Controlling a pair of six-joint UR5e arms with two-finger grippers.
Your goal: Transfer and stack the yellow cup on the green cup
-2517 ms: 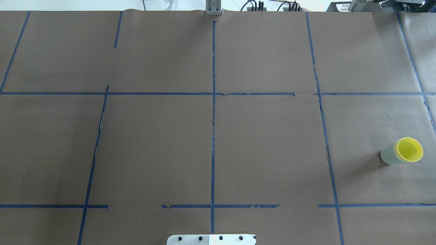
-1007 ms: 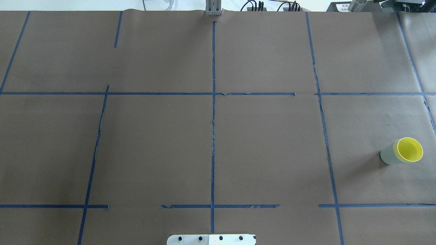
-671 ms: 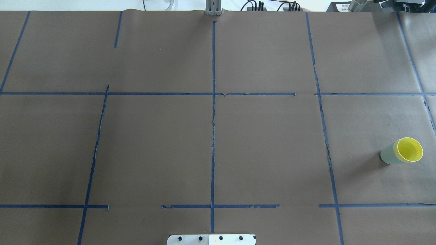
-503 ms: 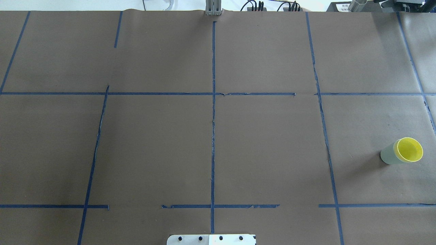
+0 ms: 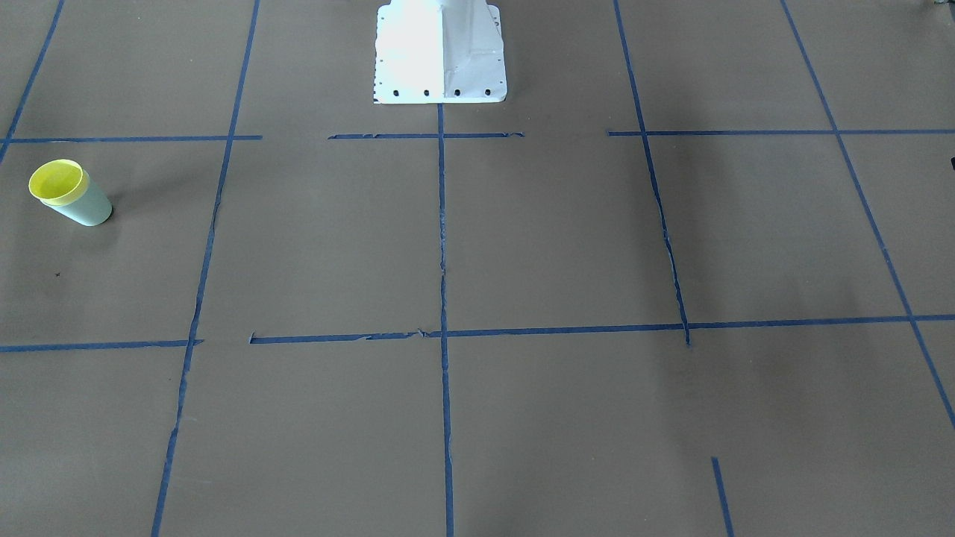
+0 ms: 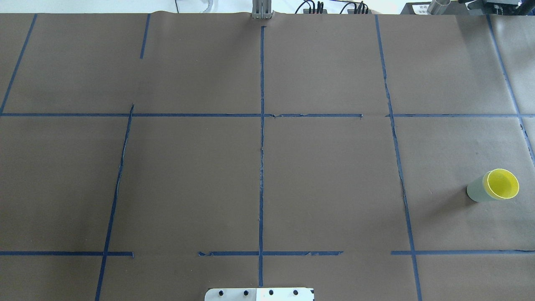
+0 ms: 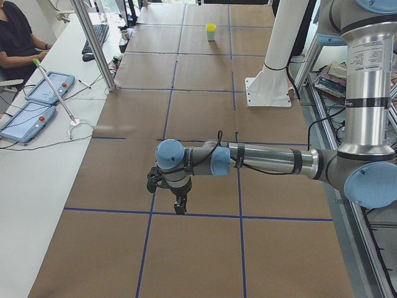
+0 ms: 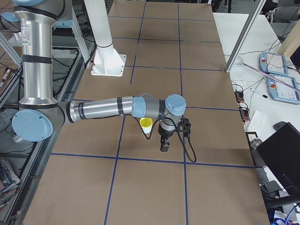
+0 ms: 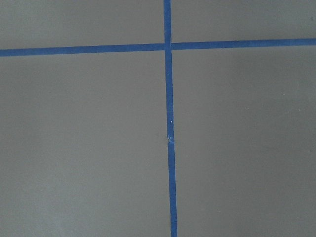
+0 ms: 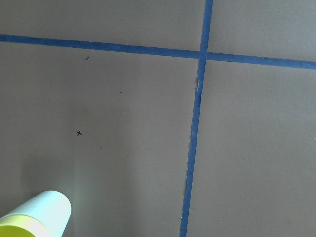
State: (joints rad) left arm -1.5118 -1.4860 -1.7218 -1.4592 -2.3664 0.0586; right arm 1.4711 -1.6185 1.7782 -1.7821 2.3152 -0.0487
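The yellow cup (image 6: pixel 503 184) sits nested inside the green cup (image 6: pixel 475 192), upright, at the table's right side. The pair also shows in the front-facing view, yellow cup (image 5: pixel 57 181) in green cup (image 5: pixel 88 208), and in the right wrist view at the bottom left, green cup (image 10: pixel 48 207) with the yellow cup's rim (image 10: pixel 15 228). My right gripper (image 8: pixel 164 146) hangs over the table just beside the yellow cup (image 8: pixel 146 123), apart from it. My left gripper (image 7: pixel 180 208) hangs over bare table far from the yellow cup (image 7: pixel 211 28). I cannot tell whether either gripper is open.
The brown table cover carries blue tape lines (image 6: pixel 261 146). The white robot base plate (image 6: pixel 259 294) sits at the near edge. An operators' desk with tablets (image 7: pixel 37 99), a metal post (image 7: pixel 93 43) and a seated person (image 7: pixel 15 37) lies beyond the far edge.
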